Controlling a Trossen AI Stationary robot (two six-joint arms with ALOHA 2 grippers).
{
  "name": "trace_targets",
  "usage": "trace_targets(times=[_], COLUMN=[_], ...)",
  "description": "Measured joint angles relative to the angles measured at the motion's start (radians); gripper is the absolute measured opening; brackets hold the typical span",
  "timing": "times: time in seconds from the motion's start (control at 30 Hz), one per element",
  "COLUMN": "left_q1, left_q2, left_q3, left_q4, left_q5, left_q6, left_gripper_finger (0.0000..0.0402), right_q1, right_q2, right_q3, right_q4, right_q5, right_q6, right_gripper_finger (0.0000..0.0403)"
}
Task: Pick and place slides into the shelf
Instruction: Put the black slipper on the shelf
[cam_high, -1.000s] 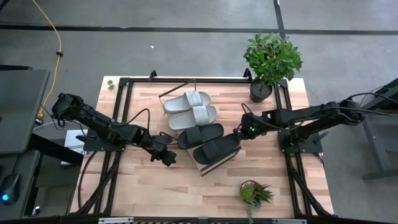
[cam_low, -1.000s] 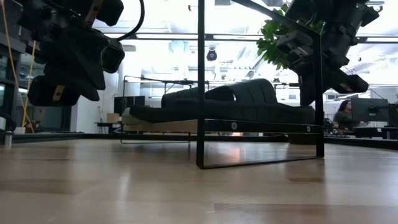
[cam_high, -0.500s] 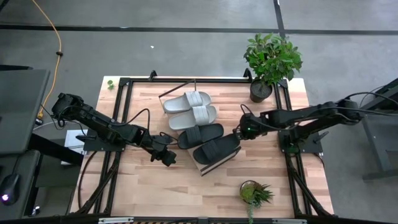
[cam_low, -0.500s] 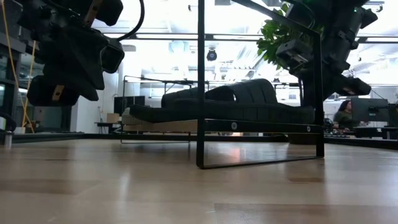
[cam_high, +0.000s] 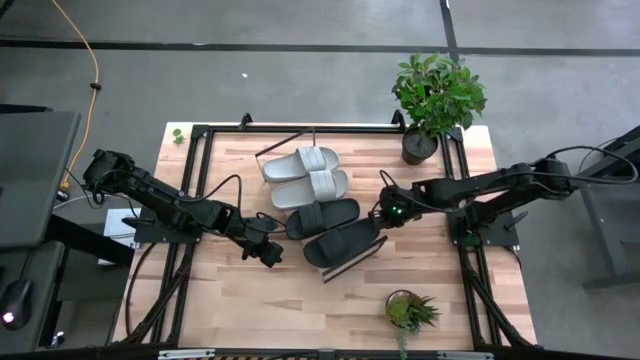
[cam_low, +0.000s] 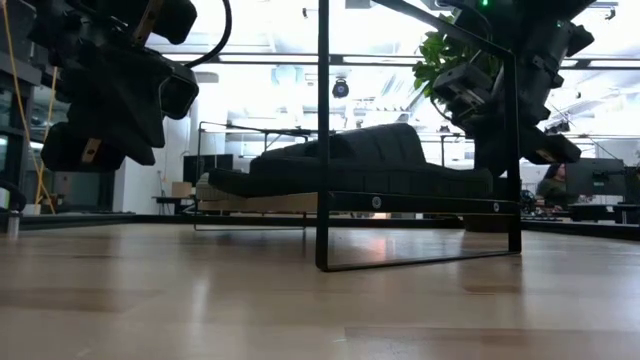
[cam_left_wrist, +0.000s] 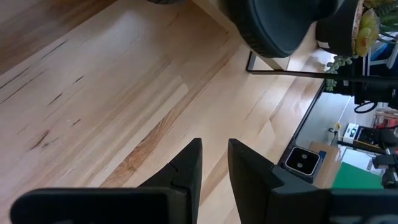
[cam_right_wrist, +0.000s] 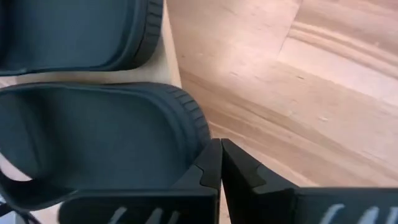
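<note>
All four slides lie by their soles on the shelf, a light board set slantwise on the table. The two grey slides are at its far end. One black slide lies beside them, and the other black slide is nearest the board's near end. My right gripper, shut, is at that last slide's heel end on its right. My left gripper hovers over bare table left of the shelf, its fingers narrowly open and holding nothing. My right gripper has its shut fingers against the rounded heel rim of the nearest black slide. It comes at the slide from the table's right side, slanting downward. The slide lies flat on the shelf board, not lifted.
A large potted plant stands at the table's far right corner and a small one near the near edge. Thin black rod frames rise at the shelf's ends. Bare wood lies on the near left of the table.
My right gripper has moved toward the table's left, staying shut. The nearest black slide has slid a little leftward along the shelf. The other slides and my left arm have kept still.
</note>
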Motion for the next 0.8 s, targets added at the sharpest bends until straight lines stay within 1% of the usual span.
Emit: trace_targets(times=[0.1, 0.17, 0.33, 0.67, 0.8], left_q1=[0.000, 0.000, 0.000, 0.000, 0.000], left_q2=[0.000, 0.000, 0.000, 0.000, 0.000], left_q3=[0.000, 0.000, 0.000, 0.000, 0.000], left_q4=[0.000, 0.000, 0.000, 0.000, 0.000], left_q5=[0.001, 0.001, 0.001, 0.000, 0.000], left_q6=[0.000, 0.000, 0.000, 0.000, 0.000], left_gripper_finger=[0.0067, 0.0067, 0.0067, 0.0067, 0.0067], right_q1=[0.001, 0.000, 0.000, 0.000, 0.001], right_q2=[0.000, 0.000, 0.000, 0.000, 0.000], right_q3=[0.000, 0.000, 0.000, 0.000, 0.000], right_q4=[-0.002, -0.002, 0.002, 0.036, 0.006], right_q5=[0.022, 0.019, -0.017, -0.054, -0.029], right_q6=[0.008, 0.008, -0.007, -0.042, -0.017], right_gripper_finger=[0.0000, 0.0000, 0.0000, 0.0000, 0.0000])
